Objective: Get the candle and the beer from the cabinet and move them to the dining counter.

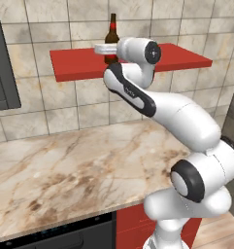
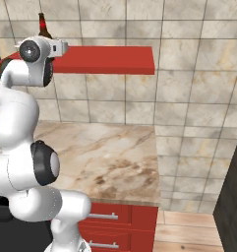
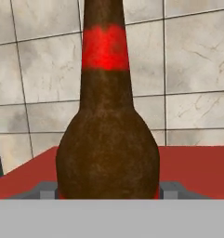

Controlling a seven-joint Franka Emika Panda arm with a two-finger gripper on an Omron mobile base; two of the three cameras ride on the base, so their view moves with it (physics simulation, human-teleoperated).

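Beer point(image 3: 107, 139) is the item in hand for us right now, so we take the scene from its largest part down, placing everything against the cabinet point(image 1: 181, 57). Below the cabinet runs the marbled counter point(image 1: 65, 170), with red drawers point(image 2: 115, 221) under its front edge; this narrow top is not where the bottle should end up. The cabinet itself is a flat red board on the tiled wall point(image 2: 189, 98), and the beer stands upright on it, toward the left end as the left base view shows it. Our gripper point(image 1: 105, 48) sits at the cabinet's front edge, level with the bottle's body, and in the hand view the bottle fills the space between the fingers point(image 3: 170, 189). We judge the jaws clamped around the beer, though contact itself is hidden. We judge this the pickup step; next we should lift it straight off the cabinet, keep it upright, and back away.
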